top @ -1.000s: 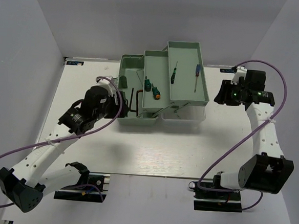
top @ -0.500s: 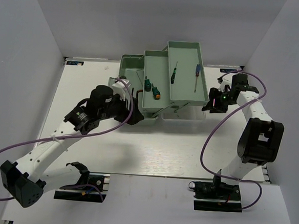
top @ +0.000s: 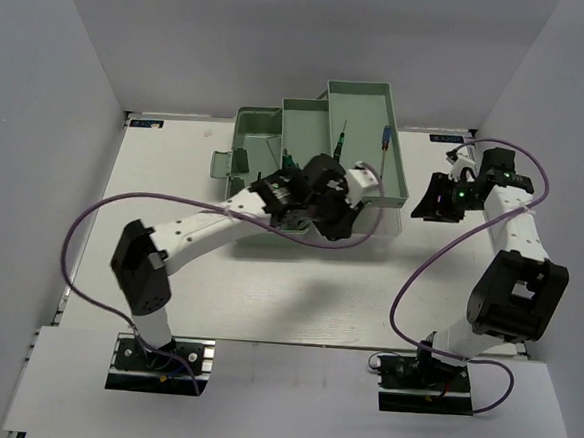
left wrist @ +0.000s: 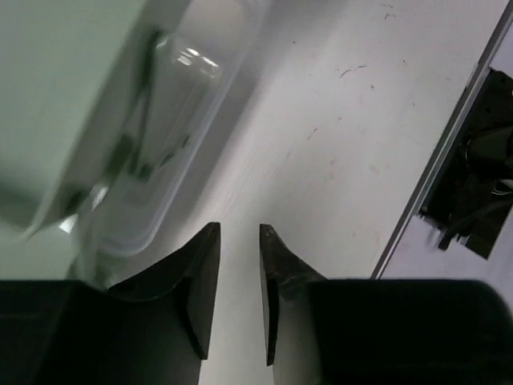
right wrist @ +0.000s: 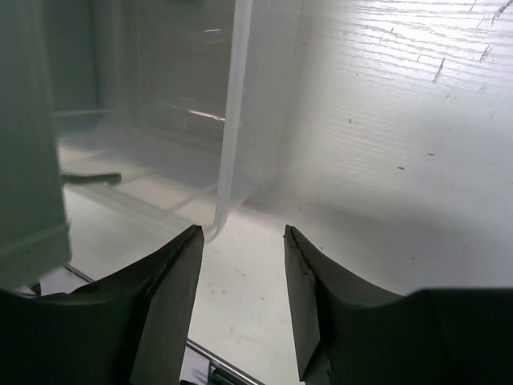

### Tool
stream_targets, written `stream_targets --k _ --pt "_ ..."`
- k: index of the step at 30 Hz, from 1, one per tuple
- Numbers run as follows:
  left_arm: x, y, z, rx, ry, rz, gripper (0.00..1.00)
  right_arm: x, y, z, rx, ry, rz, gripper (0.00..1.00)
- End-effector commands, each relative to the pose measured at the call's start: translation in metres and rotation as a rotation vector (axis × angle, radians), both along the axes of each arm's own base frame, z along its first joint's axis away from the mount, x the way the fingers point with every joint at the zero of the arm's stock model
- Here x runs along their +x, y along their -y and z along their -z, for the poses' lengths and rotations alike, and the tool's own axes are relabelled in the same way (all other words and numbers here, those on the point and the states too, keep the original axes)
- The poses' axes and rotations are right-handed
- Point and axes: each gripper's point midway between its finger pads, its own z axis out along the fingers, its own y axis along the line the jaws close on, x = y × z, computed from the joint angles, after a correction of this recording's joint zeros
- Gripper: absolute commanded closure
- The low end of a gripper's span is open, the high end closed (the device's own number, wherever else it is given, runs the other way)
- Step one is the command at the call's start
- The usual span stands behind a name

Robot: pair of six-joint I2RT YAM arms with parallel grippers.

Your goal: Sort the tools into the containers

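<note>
The sage-green toolbox [top: 253, 126] stands open at the back middle, its trays [top: 397, 156] folded out. A thin green screwdriver [top: 339, 142] and a blue-handled one [top: 385, 137] lie in the upper right tray. A stubby green screwdriver [top: 288, 161] peeks out beside my left arm, which covers the lower tray and any hex keys. My left gripper [top: 338, 225] [left wrist: 239, 228] hangs over the table at the toolbox's front. Its jaws are a narrow gap apart with nothing between. My right gripper [top: 423, 208] [right wrist: 243, 230] is open and empty, right of the clear lid [right wrist: 239, 104].
The clear lid [left wrist: 172, 120] rests on the table under the green tray [left wrist: 64, 96]. A green latch [top: 220, 162] sticks out at the toolbox's left. Purple cables loop from both arms. White walls close in the table on three sides.
My left arm swung from the toolbox's left side across its front to the right, and its jaws narrowed. My right gripper moved lower.
</note>
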Motion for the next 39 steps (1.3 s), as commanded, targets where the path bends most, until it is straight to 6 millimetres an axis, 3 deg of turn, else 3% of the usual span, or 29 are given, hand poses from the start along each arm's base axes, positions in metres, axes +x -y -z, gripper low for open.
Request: stream_targets --k 1,2,5,6,9,12,20,25,29,34,37,39 --pt "-0.008 0.020 0.015 0.099 0.063 0.087 0.61 -0.023 -0.001 -0.015 0.062 0.035 -0.077 0.49" --pt "-0.009 0.029 0.011 0.092 0.083 0.110 0.47 -0.029 0.000 -0.015 0.072 0.018 -0.079 0.49" --pt "-0.013 0.050 0.017 0.130 0.149 0.142 0.31 -0.032 0.009 -0.021 0.068 0.044 -0.090 0.47" --pt "-0.013 0.056 0.028 0.158 0.157 0.148 0.27 -0.034 0.010 -0.023 0.062 0.058 -0.110 0.46" --pt "-0.003 0.059 0.036 0.225 0.234 0.102 0.23 -0.038 0.018 -0.026 0.038 0.089 -0.128 0.43" --pt "0.006 0.069 0.025 0.213 0.314 0.056 0.21 -0.043 0.021 -0.026 0.041 0.094 -0.138 0.41" --pt "0.029 0.077 0.027 0.258 0.447 -0.020 0.21 -0.056 0.017 -0.020 0.072 0.101 -0.155 0.40" --pt "0.031 0.083 0.067 0.319 0.419 -0.003 0.21 -0.059 0.016 -0.020 0.074 0.097 -0.162 0.40" --pt "0.041 0.085 0.080 0.346 0.443 -0.041 0.21 -0.060 0.015 -0.020 0.080 0.104 -0.166 0.40" --pt "0.055 0.082 0.082 0.374 0.507 -0.128 0.21 -0.066 0.010 -0.013 0.107 0.082 -0.146 0.40" --pt "0.055 0.082 0.088 0.385 0.503 -0.124 0.31 -0.071 0.008 -0.007 0.109 0.084 -0.140 0.40" --pt "0.050 0.081 0.098 0.397 0.485 -0.101 0.52 -0.074 0.008 0.000 0.104 0.073 -0.132 0.40"
